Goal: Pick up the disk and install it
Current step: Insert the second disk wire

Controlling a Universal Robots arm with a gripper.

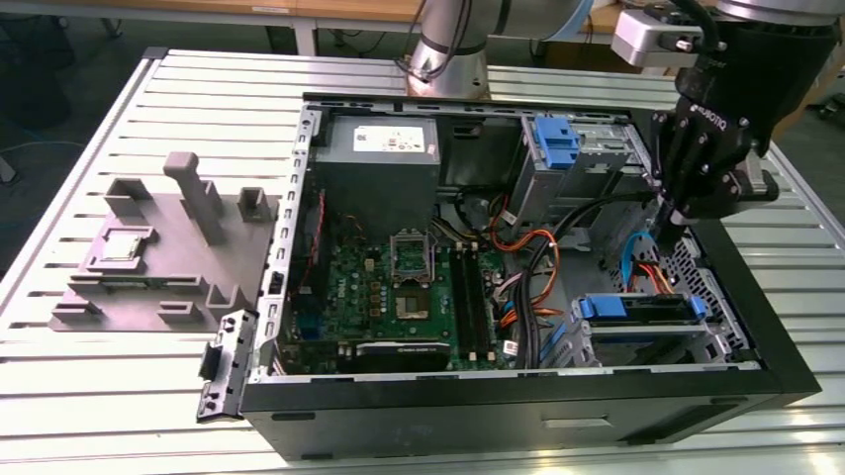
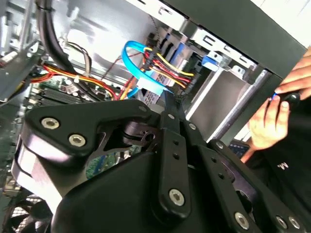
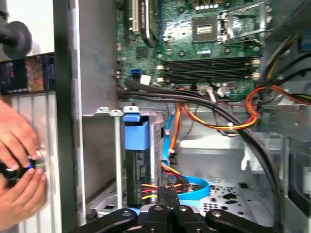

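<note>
Hand [image 1: 671,233] just above seated disk [image 1: 643,309]

Inside an open computer case [image 3: 65,97], a green motherboard [image 3: 194,43] lies with its bare processor socket [image 3: 206,29] and a row of black memory slots [image 3: 211,70]. Thick black cables [image 3: 194,99] and a bundle of red, orange and yellow wires [image 3: 243,114] run across below the board. The disk [image 3: 138,165], in its blue plastic carrier, sits upright in a metal drive bay [image 3: 104,114], with a light-blue ribbon cable [image 3: 192,189] curling just beside it. The gripper [image 3: 167,194], black, hovers close to the disk's wired end, fingers drawn together. Outside the case wall, a person's hands [image 3: 19,165] hold a small dark object.
</note>
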